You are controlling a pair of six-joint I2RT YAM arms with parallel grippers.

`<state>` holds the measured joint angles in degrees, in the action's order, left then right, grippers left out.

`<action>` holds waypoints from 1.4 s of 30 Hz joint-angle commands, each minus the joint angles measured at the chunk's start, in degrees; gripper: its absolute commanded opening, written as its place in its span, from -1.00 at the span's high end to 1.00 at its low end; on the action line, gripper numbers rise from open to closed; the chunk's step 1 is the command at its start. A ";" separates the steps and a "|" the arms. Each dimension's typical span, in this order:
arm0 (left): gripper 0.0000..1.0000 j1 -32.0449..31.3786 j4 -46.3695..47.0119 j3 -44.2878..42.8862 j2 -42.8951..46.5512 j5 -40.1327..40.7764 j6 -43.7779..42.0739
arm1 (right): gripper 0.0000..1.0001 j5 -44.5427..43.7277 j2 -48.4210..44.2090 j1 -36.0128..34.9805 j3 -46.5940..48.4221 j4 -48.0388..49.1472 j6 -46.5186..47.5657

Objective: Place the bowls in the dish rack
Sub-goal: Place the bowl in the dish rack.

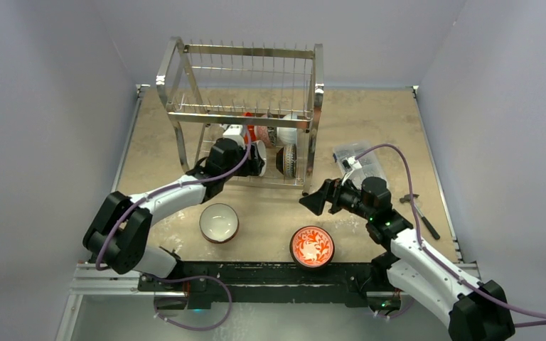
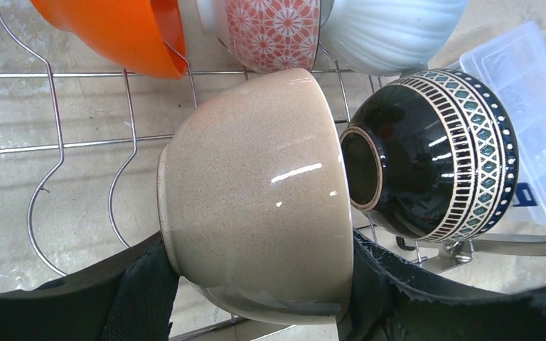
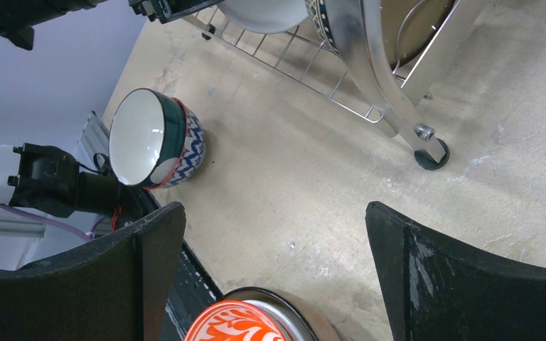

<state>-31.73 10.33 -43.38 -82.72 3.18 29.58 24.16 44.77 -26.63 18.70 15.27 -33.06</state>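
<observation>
1. From above, my left pincer (image 2: pixel 259 295) sat hidden behind its own wrist under the dish rack (image 1: pixel 245 117) shelf, and the tan bowl (image 2: pixel 256 192) it gripped showed only in part there.
2. In my left wrist view, the top edge cut off the orange bowl (image 2: pixel 121 32), floral bowl (image 2: pixel 274 32) and white bowl (image 2: pixel 391 28). The right edge clipped the clear box (image 2: pixel 533 106).
3. My right wrist view lost most of the red patterned bowl (image 3: pixel 245 323) below its bottom edge.
4. The dark tool (image 1: pixel 419 213) on the bench (image 1: pixel 370 128) was too small to name.
</observation>
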 commanded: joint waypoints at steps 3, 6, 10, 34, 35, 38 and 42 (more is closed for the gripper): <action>1.00 -3.01 -0.74 -4.77 -0.65 8.57 -4.87 | -0.97 -0.70 0.38 -0.20 2.04 1.17 0.77; 1.00 -4.31 -1.24 -5.58 -1.68 9.51 -5.14 | -0.97 -0.57 0.71 -0.17 2.42 0.87 1.11; 1.00 -5.64 -1.79 -6.44 -3.60 9.72 -4.32 | -0.97 -0.52 0.39 -0.18 2.79 0.40 1.09; 0.79 -11.91 -4.84 -10.45 -8.08 10.89 -3.72 | -0.97 -0.52 1.52 -0.17 3.10 0.55 1.43; 0.65 -11.87 -4.64 -10.23 -7.56 10.82 -3.41 | -0.97 -0.56 1.42 -0.17 2.97 0.52 1.42; 0.01 -11.90 -3.67 -9.19 -5.20 10.99 -2.45 | -0.97 -0.61 1.43 -0.17 2.92 0.08 1.55; -0.73 -11.94 -2.36 -7.13 -1.09 11.72 -0.91 | -0.97 -0.77 1.07 -0.17 3.05 -0.31 1.60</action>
<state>-42.48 5.37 -51.72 -90.56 18.85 25.21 23.55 46.52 -26.63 19.68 14.81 -32.34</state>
